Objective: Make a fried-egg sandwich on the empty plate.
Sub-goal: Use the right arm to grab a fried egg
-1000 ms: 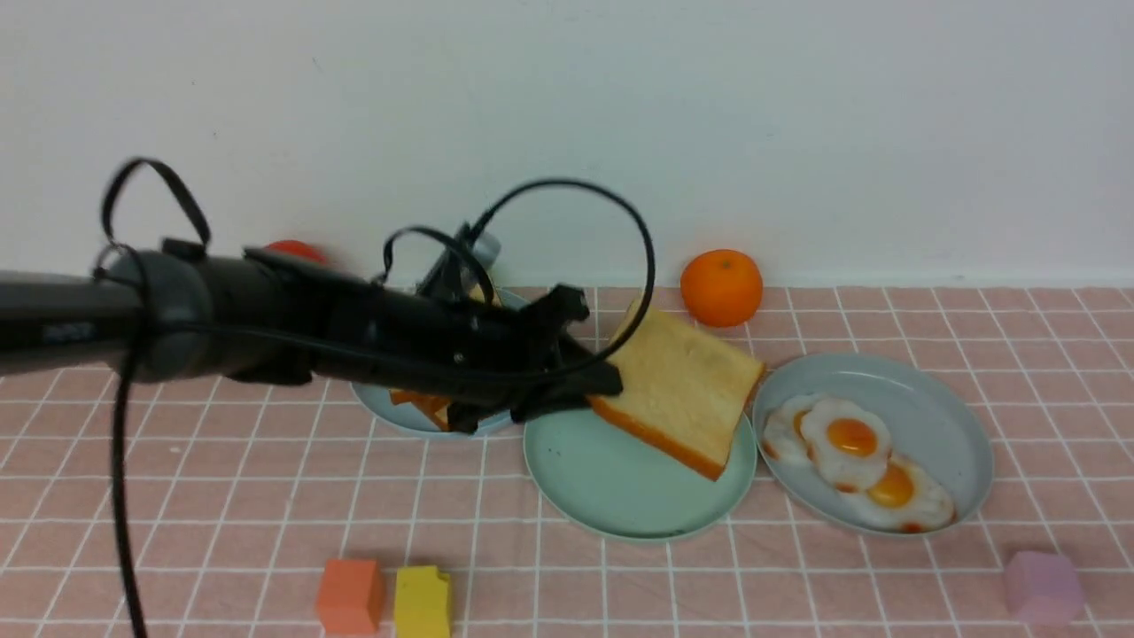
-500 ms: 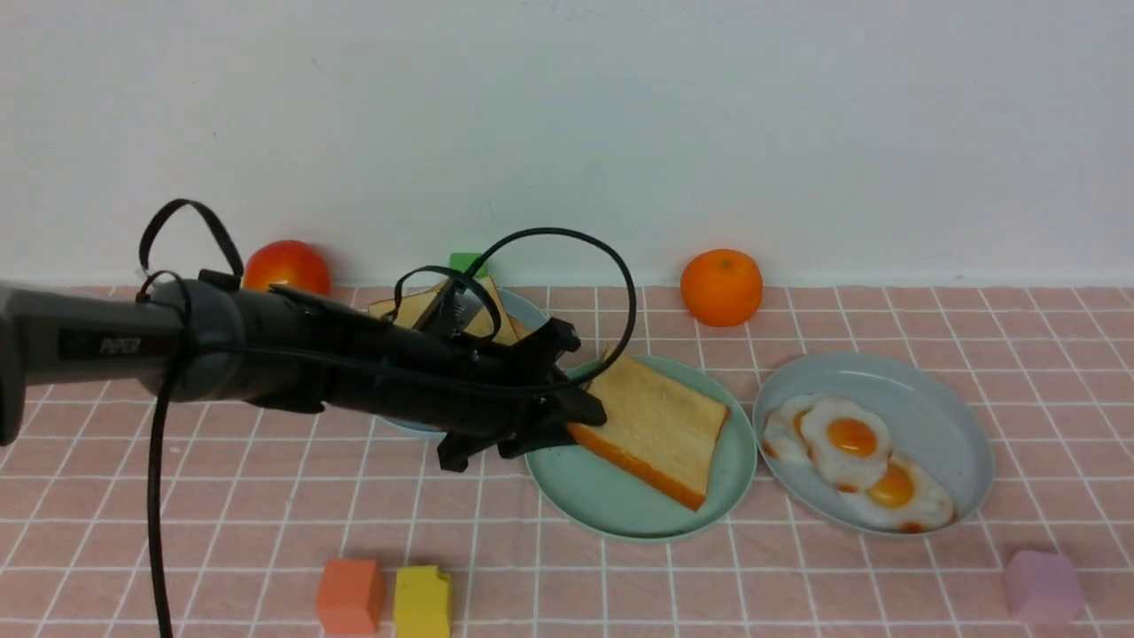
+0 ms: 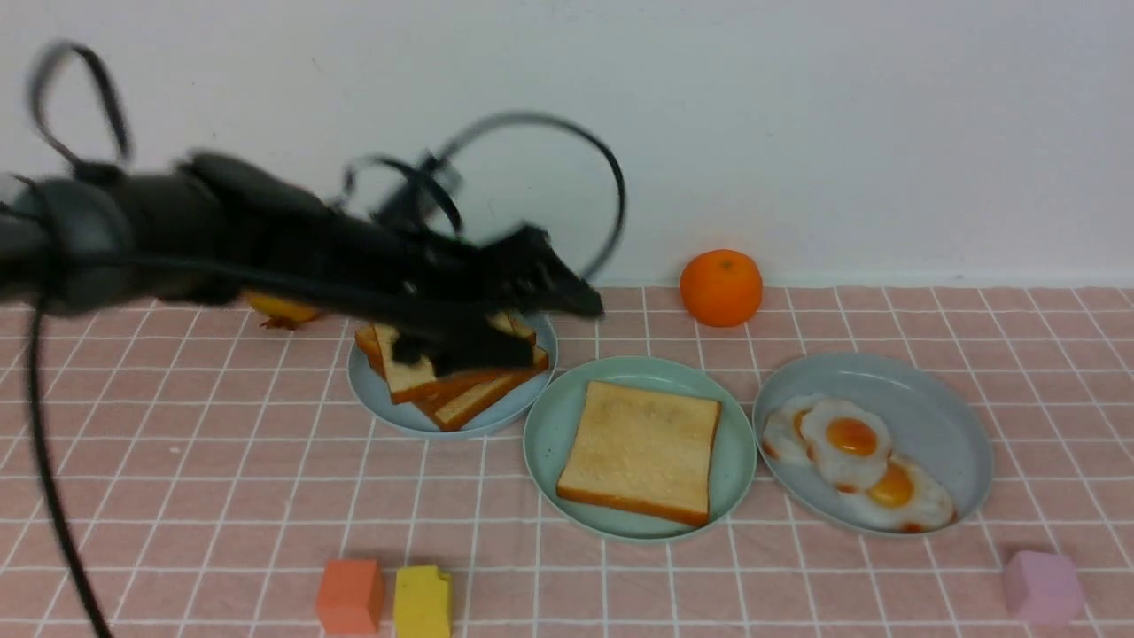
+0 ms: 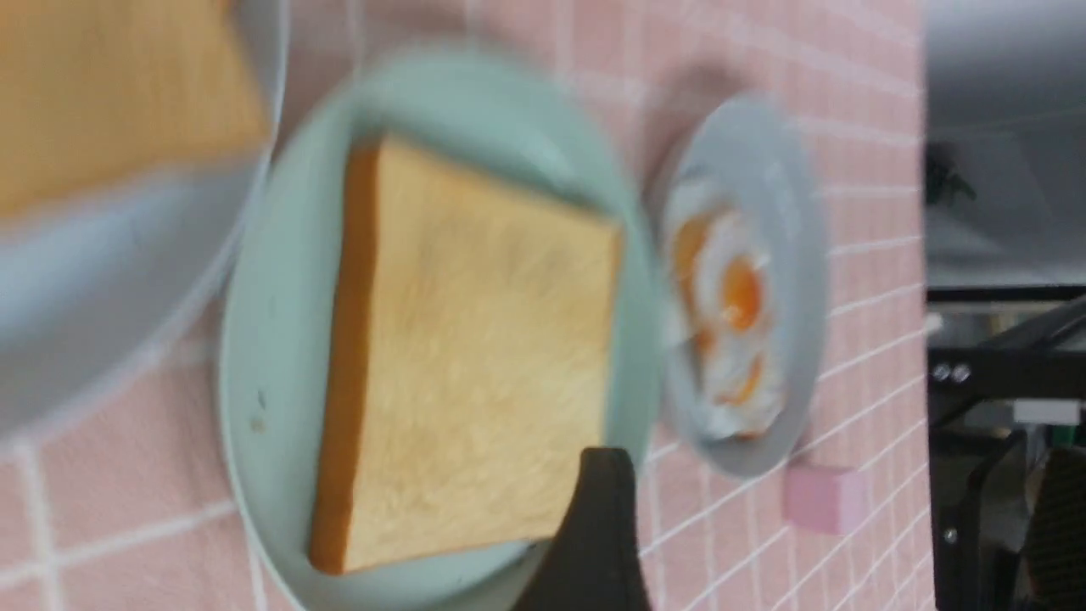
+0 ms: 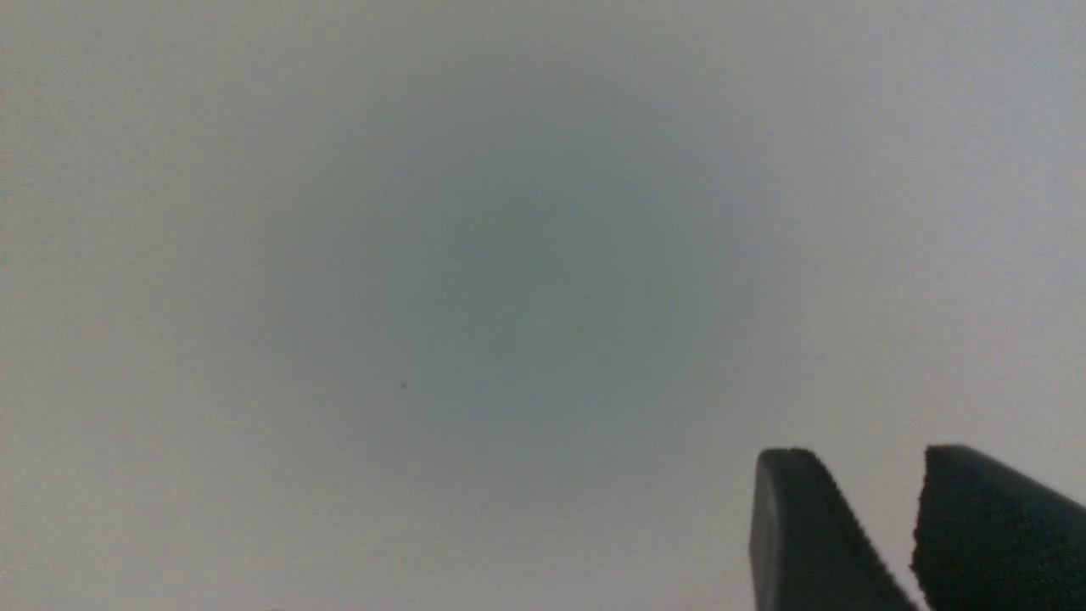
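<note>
Nearest me on the pink checked cloth sit an orange cube (image 3: 352, 595), a yellow cube (image 3: 423, 601) and, well off to the right, a lilac cube (image 3: 1043, 585); none of them matter to the job.

Beyond them is the mint-green plate (image 3: 549, 434) with one toast slice (image 3: 640, 450) lying flat inside its rim. I'd call that the base of the sandwich set down, with no egg on it yet.

Just beside it on the right, a blue-grey plate (image 3: 961, 416) holds the fried eggs (image 3: 855, 447), which overlap one another.

Further back and to the left, my left gripper (image 3: 554, 332) is a blur above the toast stack (image 3: 452, 394). Its jaws are spread and nothing is between them.

An orange (image 3: 721, 287) sits by the wall.

My right gripper (image 5: 865, 458) shows only in its own camera, against blank grey. Its jaws are a little apart and empty.

I judge the next step to be the egg. It calls for pinching a single egg by its thin white edge, without dragging its neighbour along, then laying it centred on the toast.
</note>
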You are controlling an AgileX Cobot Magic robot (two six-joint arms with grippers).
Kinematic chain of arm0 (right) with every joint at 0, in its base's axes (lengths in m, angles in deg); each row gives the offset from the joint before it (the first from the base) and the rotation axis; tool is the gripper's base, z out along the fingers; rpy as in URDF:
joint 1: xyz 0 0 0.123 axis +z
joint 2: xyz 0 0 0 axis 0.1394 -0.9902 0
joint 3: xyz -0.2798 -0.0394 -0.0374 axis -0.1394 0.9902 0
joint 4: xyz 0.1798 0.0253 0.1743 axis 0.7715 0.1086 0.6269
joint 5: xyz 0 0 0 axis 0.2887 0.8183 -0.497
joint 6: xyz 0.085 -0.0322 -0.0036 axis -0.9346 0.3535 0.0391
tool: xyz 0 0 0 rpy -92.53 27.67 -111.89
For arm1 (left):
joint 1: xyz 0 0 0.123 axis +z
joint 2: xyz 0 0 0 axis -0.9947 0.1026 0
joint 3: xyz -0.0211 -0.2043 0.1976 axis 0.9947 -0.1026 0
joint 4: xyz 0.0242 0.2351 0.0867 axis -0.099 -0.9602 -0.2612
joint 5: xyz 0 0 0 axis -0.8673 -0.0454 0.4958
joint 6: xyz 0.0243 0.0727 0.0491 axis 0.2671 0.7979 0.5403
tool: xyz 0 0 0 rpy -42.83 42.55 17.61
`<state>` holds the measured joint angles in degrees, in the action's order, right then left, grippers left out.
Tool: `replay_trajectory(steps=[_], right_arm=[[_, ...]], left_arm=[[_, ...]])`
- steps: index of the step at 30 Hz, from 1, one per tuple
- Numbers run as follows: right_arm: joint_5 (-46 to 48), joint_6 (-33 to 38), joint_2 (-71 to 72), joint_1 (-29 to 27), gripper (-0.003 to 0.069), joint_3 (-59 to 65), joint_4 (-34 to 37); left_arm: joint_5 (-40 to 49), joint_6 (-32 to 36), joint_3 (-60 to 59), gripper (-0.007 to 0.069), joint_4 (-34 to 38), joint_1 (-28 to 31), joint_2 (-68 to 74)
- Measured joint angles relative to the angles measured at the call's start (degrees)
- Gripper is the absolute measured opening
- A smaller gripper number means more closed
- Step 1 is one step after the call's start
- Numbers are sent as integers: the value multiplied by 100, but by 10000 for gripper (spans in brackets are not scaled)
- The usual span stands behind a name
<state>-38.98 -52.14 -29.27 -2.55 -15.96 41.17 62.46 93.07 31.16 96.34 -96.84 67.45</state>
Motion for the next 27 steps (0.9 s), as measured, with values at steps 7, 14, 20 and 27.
replay_trajectory(steps=[7,14,20,27], right_arm=[[922,20,-1334,0,240,-616,-885],[854,20,-2224,0,240,-616,-1053],[1016,20,-3019,0,240,-628,-993],[1960,14,-4571,0,240,-1261,-614]], left_arm=[[816,-469,268,519,-1403,675,-846],[1957,-1482,268,302,-3088,541,-2039],[2071,-1768,280,151,-3749,-88,-3100],[2206,-1955,221,123,-4223,-731,-3486]])
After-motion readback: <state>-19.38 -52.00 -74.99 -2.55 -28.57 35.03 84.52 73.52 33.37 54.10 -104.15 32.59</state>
